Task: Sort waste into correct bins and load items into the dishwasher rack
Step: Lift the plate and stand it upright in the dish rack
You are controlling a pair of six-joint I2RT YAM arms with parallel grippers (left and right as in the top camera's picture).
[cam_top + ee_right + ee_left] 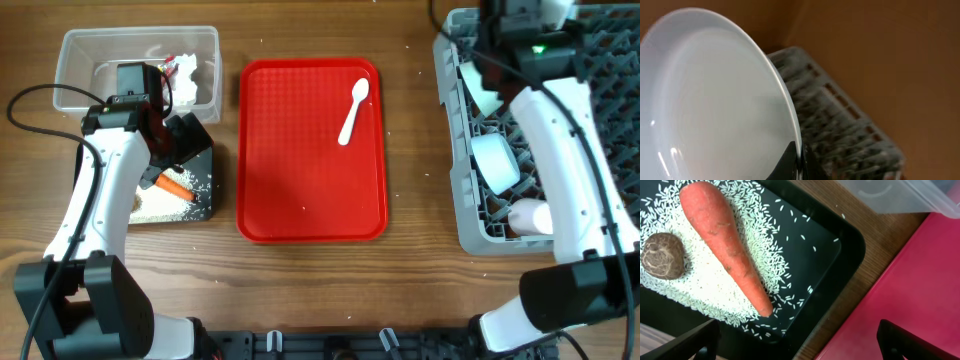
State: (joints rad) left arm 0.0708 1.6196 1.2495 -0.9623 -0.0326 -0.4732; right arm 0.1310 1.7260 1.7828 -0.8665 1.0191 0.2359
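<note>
My left gripper (801, 347) is open and empty, hovering over the near corner of the black tray (847, 255). The tray holds an orange carrot (725, 245), scattered white rice (700, 280) and a round brown lump (662, 256). In the overhead view the left gripper (172, 140) is above the black tray (202, 150), next to the carrot (173, 185). My right gripper (799, 161) is shut on the rim of the large pale plate (710, 110), held on edge over the grey rack (840, 125). A white spoon (353, 108) lies on the red tray (310, 190).
The clear tub (80, 55) at the back left holds wrappers and tissue (185, 75). The rack (452, 150) at the right holds a pale bowl (497, 160) and a pink cup (530, 216). The right arm reaches across the rack.
</note>
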